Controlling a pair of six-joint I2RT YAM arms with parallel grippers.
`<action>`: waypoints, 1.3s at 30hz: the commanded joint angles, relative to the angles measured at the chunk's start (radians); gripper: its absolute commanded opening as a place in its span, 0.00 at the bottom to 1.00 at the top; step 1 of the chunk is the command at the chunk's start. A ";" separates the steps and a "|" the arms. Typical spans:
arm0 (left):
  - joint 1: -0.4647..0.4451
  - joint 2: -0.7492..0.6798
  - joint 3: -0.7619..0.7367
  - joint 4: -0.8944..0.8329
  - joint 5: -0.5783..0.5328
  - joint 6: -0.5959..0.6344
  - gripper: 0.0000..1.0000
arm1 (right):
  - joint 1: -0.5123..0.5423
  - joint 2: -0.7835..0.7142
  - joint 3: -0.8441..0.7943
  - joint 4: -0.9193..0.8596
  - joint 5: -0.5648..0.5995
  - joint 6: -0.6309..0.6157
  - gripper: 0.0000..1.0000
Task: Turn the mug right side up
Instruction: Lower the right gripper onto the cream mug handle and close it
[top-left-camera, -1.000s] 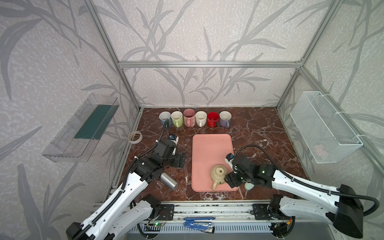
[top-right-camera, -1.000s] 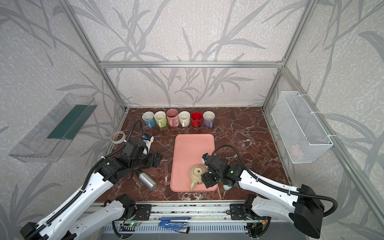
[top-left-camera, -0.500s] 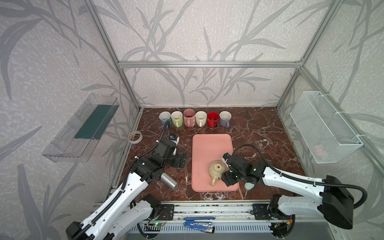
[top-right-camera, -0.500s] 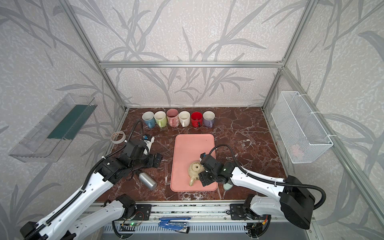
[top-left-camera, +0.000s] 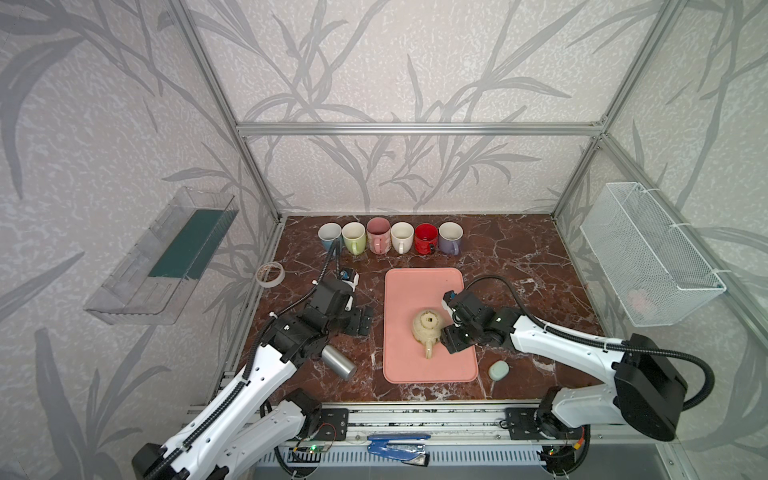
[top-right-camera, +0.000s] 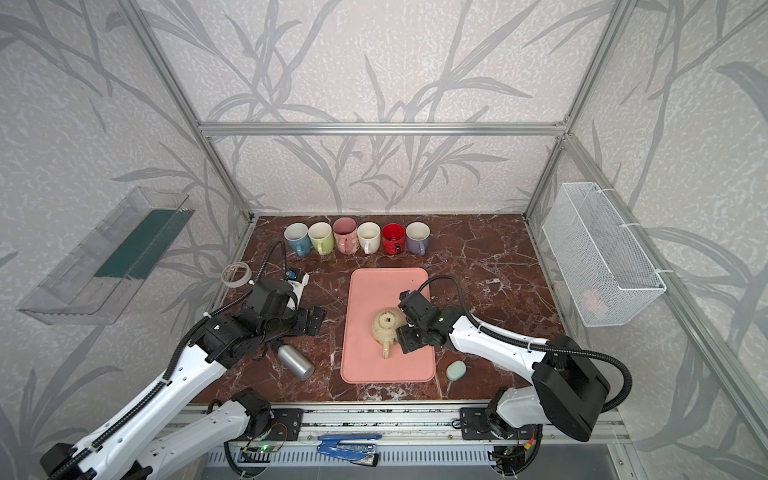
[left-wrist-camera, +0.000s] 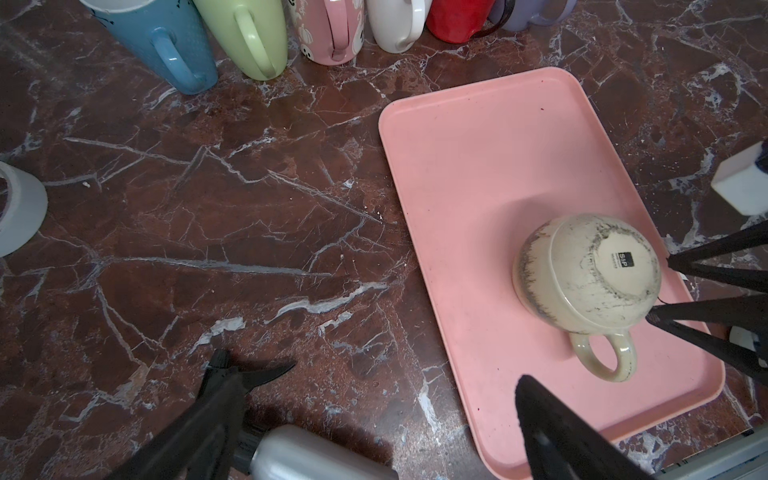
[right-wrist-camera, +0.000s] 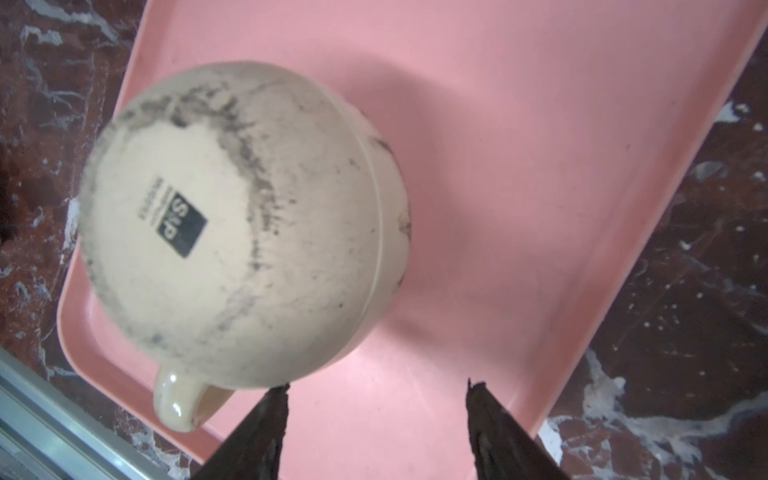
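Note:
The cream mug (top-left-camera: 426, 328) (top-right-camera: 386, 326) stands upside down on the pink tray (top-left-camera: 419, 286) (top-right-camera: 386, 286), base and black label up, handle toward the front edge. My right gripper (top-left-camera: 446, 337) (top-right-camera: 402, 337) sits low against the mug's right side. In the right wrist view it (right-wrist-camera: 376, 386) is open over bare tray (right-wrist-camera: 498, 124), one fingertip at the mug (right-wrist-camera: 241, 224) wall and nothing between the jaws. My left gripper (top-left-camera: 362, 322) (left-wrist-camera: 407, 372) hangs open over the marble left of the tray, holding nothing. The left wrist view shows the mug (left-wrist-camera: 586, 270) too.
Several upright mugs (top-left-camera: 390, 237) line the back. A silver cylinder (top-left-camera: 338, 362) (left-wrist-camera: 316, 453) lies by my left gripper. A tape roll (top-left-camera: 270, 274) sits far left and a small green object (top-left-camera: 498, 369) right of the tray. A wire basket (top-left-camera: 648, 257) hangs on the right wall.
My right gripper and the mug have shifted a little toward the back left of the tray, and its jaws have narrowed somewhat. The left arm has not moved.

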 joint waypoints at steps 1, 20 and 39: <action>-0.006 0.004 -0.009 -0.025 0.010 0.023 0.99 | -0.033 0.035 0.053 0.016 -0.024 -0.040 0.66; -0.006 0.032 -0.006 -0.033 0.001 0.022 0.99 | -0.085 0.140 0.162 0.002 -0.084 -0.090 0.61; -0.021 0.034 0.020 -0.043 -0.012 -0.017 0.92 | -0.078 -0.054 0.028 -0.006 -0.122 -0.047 0.28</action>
